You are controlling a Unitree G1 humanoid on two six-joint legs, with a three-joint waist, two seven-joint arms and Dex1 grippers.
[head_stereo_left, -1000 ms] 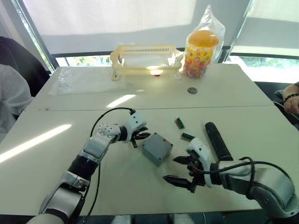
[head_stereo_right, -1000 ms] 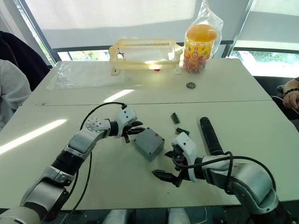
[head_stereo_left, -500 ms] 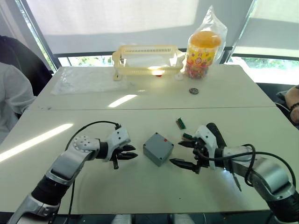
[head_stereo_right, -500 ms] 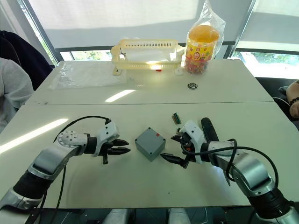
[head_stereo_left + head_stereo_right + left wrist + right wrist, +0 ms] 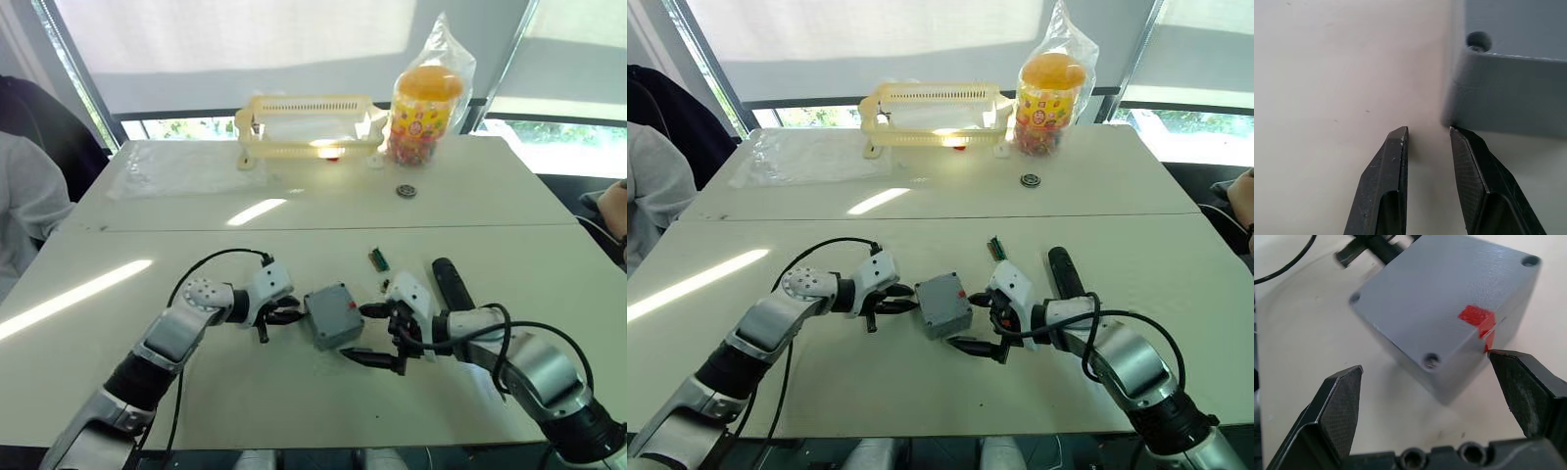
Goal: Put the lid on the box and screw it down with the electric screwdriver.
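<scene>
The grey-blue box (image 5: 331,315) sits mid-table, its flat closed face up, with screw holes at the corners and a red mark (image 5: 1476,316) over one edge. I cannot tell whether that face is the lid. My left gripper (image 5: 289,315) is at the box's left side, open by a narrow gap holding nothing; one fingertip (image 5: 1462,142) touches a lower corner of the box (image 5: 1508,98). My right gripper (image 5: 364,333) is open wide just right of the box (image 5: 1440,308), its fingers to either side of the near corner. The black electric screwdriver (image 5: 451,286) lies on the table behind the right gripper.
Two small green parts (image 5: 378,258) lie beyond the box. At the far edge stand a yellow rack (image 5: 306,122), a bagged candy jar (image 5: 423,98), a small round part (image 5: 406,191) and a plastic sheet (image 5: 181,166). A person's sleeve (image 5: 20,206) is on the left.
My left gripper has moved right, up to the box's left side. My right gripper has moved left and closer to the box. The box has turned slightly.
</scene>
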